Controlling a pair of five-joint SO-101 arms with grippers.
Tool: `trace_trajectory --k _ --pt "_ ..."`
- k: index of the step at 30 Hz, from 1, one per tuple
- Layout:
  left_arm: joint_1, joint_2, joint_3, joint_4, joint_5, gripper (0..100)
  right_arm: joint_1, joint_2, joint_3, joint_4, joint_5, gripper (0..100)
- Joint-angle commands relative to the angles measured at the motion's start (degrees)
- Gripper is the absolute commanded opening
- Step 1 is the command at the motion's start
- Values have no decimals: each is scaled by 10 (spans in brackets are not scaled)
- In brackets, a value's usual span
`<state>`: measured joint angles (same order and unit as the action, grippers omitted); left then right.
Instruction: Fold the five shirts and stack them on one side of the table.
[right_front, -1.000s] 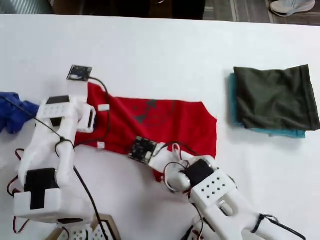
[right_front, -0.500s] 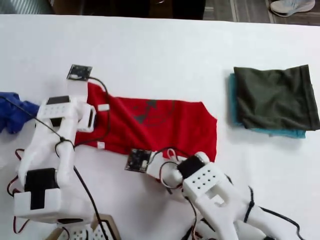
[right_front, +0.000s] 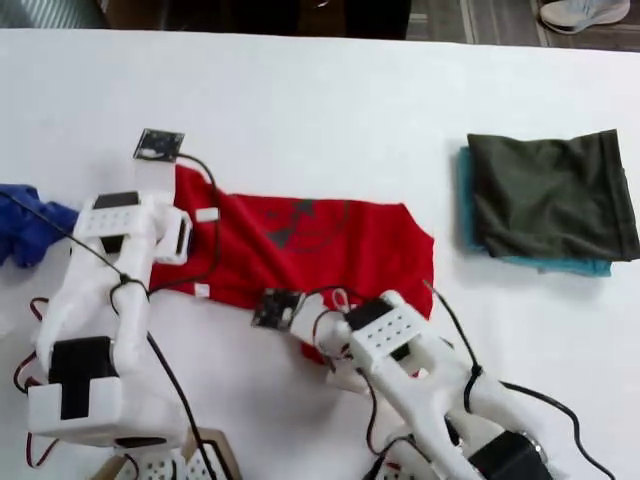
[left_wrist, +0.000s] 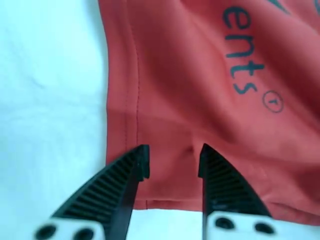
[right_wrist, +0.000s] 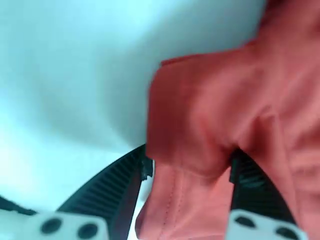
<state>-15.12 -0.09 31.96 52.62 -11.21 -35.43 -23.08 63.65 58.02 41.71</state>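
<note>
A red shirt (right_front: 320, 240) with dark print lies spread across the middle of the white table (right_front: 330, 110). My left gripper (left_wrist: 172, 160) stands open over the hem (left_wrist: 150, 202) at the shirt's left end, with flat red cloth under its fingers. My right gripper (right_wrist: 190, 167) is at the shirt's near edge, open, with a bunched fold of the red shirt (right_wrist: 210, 115) between its fingers. At the right side, a folded dark green shirt (right_front: 550, 195) rests on a folded teal shirt (right_front: 560, 266).
A crumpled blue shirt (right_front: 25, 228) lies at the table's far left edge, beside the left arm (right_front: 100, 290). The right arm (right_front: 420, 360) and its cables cover the near middle. Bare table stretches along the far side.
The right arm has shifted a little left and forward along the shirt's near edge, its wrist turning. The left arm and the shirts have stayed where they were.
</note>
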Motion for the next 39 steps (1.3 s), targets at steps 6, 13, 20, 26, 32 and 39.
trace_trajectory --k 6,13,20,26,32,39 --pt "4 -24 -1 -5 2 184 44 42 -27 -8 45 30" --pt "4 -24 -1 -6 2 184 44 41 -84 27 45 21" --pt "4 -24 0 -6 2 184 70 45 -244 146 101 20" --pt "4 -24 0 -6 2 184 114 48 -314 146 149 20" --pt "5 -24 0 -6 2 184 118 57 -335 89 151 20" --pt "5 -24 0 -6 2 184 120 173 -374 23 139 22"
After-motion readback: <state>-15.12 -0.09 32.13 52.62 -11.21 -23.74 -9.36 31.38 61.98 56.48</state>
